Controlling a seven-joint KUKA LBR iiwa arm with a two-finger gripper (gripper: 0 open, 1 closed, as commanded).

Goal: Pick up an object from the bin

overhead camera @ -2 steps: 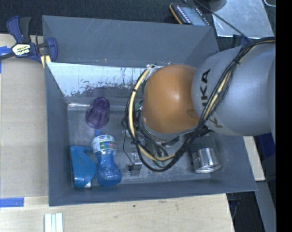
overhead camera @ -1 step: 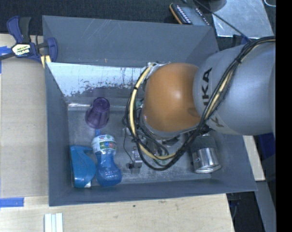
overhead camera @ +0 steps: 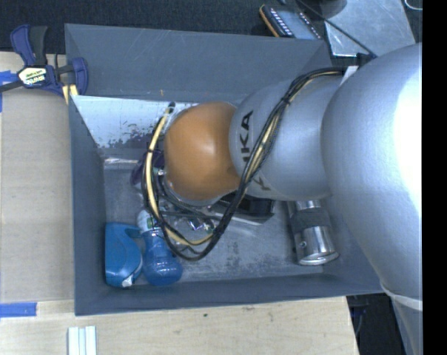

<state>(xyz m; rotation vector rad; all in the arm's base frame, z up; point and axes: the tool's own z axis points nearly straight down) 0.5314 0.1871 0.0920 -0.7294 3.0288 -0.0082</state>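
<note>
Arm (overhead camera: 342, 124) in the camera view: the broad silver body comes in from the right and bends down into the grey metal bin (overhead camera: 86, 198), its wrist capped by the rounded orange cover (overhead camera: 197, 150). Black and yellow cables (overhead camera: 209, 246) run from the arm over the cover and hang in a loop below it, down to the bin floor.

Under the cover sits the tool (overhead camera: 172, 220), low over the left half of the floor. Cover and cables hide most of it, and I cannot tell whether it is apart, together or clamped on anything.

Nearest to it is a blue rounded bottle-like thing (overhead camera: 162, 263), lying toward the bin's lower left corner, just below the tool and close to the cable loop. Whether the tool touches it cannot be made out. Directly left of it, touching or nearly so, lies a flatter blue thing (overhead camera: 121, 254) with a squarish outline, close to the left wall.

On the right side of the floor, well apart from the blue pair, a silver metal cylinder (overhead camera: 312, 237) lies partly under the arm, one round end facing the lower wall. Between it and the tool a black thing (overhead camera: 259, 209) shows beneath the arm — too covered to name its kind.
</note>
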